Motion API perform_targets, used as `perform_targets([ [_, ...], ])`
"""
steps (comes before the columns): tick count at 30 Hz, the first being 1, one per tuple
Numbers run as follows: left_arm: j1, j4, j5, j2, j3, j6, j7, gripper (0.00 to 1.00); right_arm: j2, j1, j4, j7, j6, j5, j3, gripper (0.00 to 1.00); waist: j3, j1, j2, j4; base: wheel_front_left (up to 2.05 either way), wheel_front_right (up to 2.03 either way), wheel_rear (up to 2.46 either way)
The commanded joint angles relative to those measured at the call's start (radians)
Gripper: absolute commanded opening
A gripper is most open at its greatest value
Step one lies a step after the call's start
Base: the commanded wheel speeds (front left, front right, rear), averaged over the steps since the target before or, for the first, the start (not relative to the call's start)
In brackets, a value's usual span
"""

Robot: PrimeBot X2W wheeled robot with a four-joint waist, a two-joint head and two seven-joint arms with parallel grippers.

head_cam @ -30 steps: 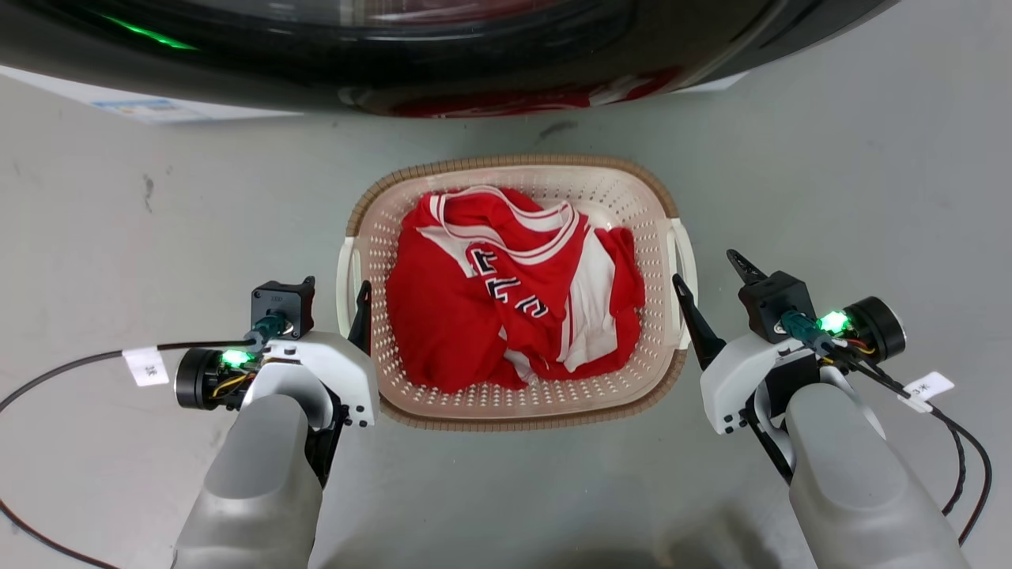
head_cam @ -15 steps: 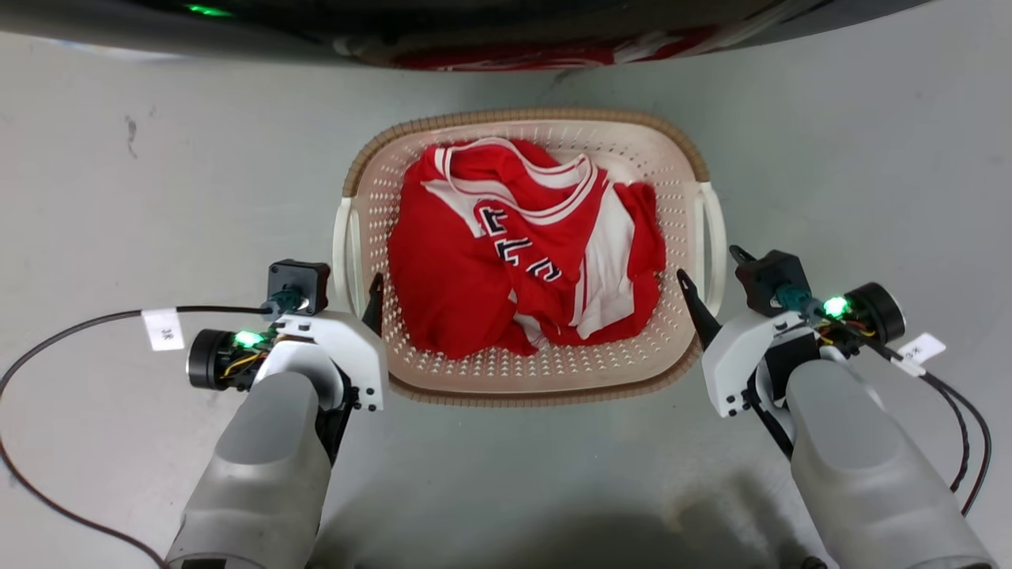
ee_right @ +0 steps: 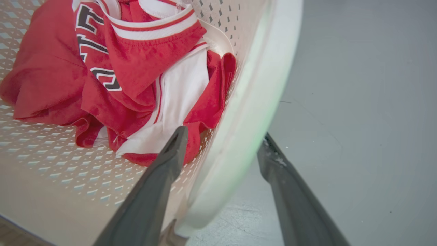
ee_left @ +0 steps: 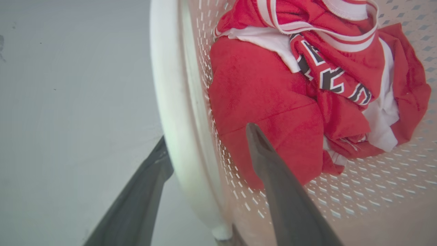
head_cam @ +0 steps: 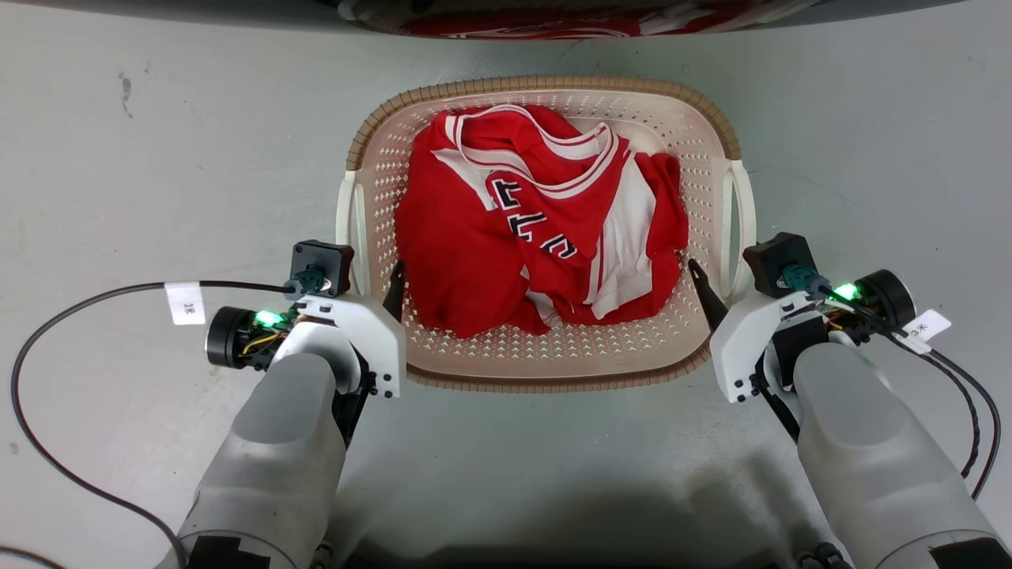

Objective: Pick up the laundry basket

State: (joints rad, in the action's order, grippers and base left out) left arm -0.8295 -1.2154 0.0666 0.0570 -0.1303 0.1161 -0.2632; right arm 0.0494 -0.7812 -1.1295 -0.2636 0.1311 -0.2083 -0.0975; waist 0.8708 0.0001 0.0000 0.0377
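Nearest the head camera, two pale grey forearms rise from the bottom edge, one on each side. A black cable with a white tag trails from the left wrist across the grey floor. A like cable leaves the right wrist. A green light glows on each wrist.

Left gripper: fingers spread, astride the white left handle of the basket. In the left wrist view the outer finger lies just beside the handle's outer edge; contact cannot be told. The inner finger stands inside the basket, clear of the perforated wall.

Right gripper: fingers likewise spread, astride the white right handle. In the right wrist view the inner finger lies inside the basket with a gap to the handle. The outer finger lies outside, its tip partly hidden behind the handle.

Laundry basket: cream-white, perforated, with a brown woven-look rim. It sits on the floor directly ahead of the robot, between the two grippers, with its long sides running left to right.

Inside it lies a crumpled red and white garment with dark lettering, heaped towards the middle, leaving the near wall bare.

Beyond the far rim, along the top edge of the head view, runs the dark curved front of a machine, showing a red reflection.
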Motion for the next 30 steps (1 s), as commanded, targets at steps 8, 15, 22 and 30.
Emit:
perform_targets([
  [8,-0.021,-0.019,0.018,0.0,-0.035,0.011,-0.003,0.0,0.002,-0.027,-0.02,-0.002,-0.001,-0.002,-0.011,0.0,-0.002,-0.0001,0.0,-0.004,0.0,0.0,0.0],
  [15,-0.003,-0.034,0.047,-0.004,-0.053,0.015,-0.003,0.0,0.003,-0.004,-0.036,-0.002,0.0,0.023,-0.038,0.0,-0.056,-0.0001,0.0,-0.012,0.0,0.0,0.0],
  [22,0.036,-0.055,0.112,-0.006,-0.11,0.015,0.015,0.0,0.002,0.02,-0.066,-0.002,0.0,0.076,-0.105,0.0,-0.153,-0.0001,0.0,-0.023,0.0,0.0,0.0],
  [30,0.103,-0.047,0.236,-0.009,-0.217,0.016,0.073,0.0,-0.001,0.062,-0.113,0.011,0.001,0.165,-0.21,0.0,-0.289,-0.0001,0.0,-0.024,0.0,0.0,0.0],
])
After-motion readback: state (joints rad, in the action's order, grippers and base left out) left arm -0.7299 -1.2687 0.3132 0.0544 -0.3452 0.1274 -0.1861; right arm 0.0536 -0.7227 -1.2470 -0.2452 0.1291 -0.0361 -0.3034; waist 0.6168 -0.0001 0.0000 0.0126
